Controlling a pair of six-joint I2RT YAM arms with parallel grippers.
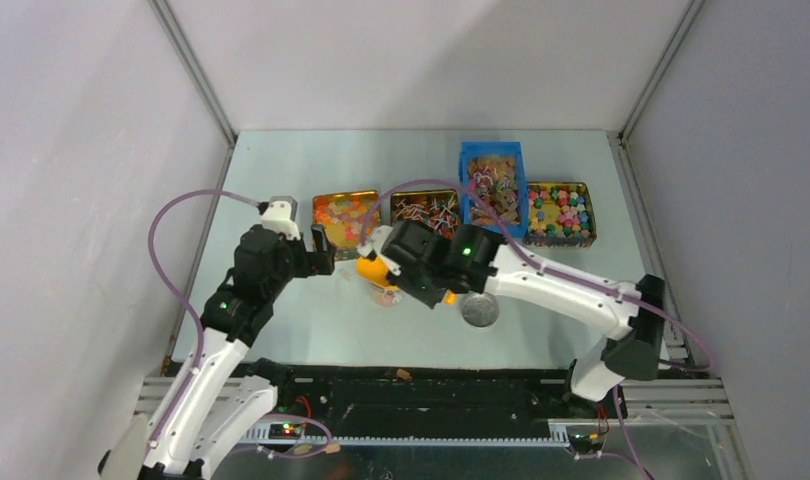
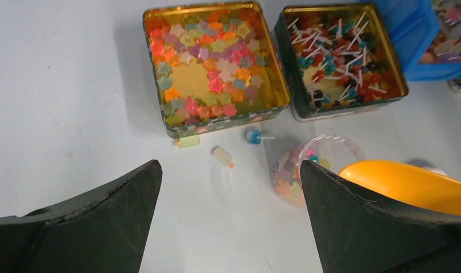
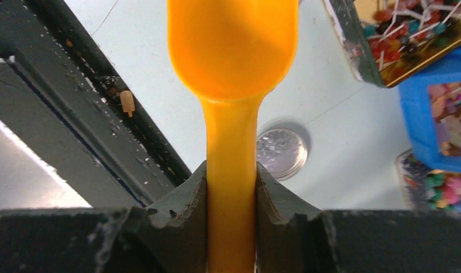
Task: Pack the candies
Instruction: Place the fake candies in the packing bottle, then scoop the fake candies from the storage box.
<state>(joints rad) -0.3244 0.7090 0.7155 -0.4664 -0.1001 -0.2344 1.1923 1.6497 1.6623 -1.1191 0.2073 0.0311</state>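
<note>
The candies lie in open containers at the back: star jellies in a gold tin (image 2: pixel 214 68), white-stick lollipops in a second tin (image 2: pixel 342 57). A clear jar (image 2: pixel 316 170) on the table holds several mixed candies. My right gripper (image 3: pixel 231 170) is shut on the handle of the orange scoop (image 3: pixel 234 45), whose bowl hangs over the jar (image 1: pixel 386 293). My left gripper (image 2: pixel 228 170) is open and empty, just left of the jar. Three loose candies lie before the star tin: a green one (image 2: pixel 188 141), a pale one (image 2: pixel 223 157) and a blue lollipop (image 2: pixel 252 136).
A round silver lid (image 1: pixel 479 310) lies on the table right of the jar. A blue bin (image 1: pixel 492 185) and a further tin (image 1: pixel 560 212) of coloured sweets stand at the back right. One stray candy (image 3: pixel 126 102) lies on the black rail at the near edge.
</note>
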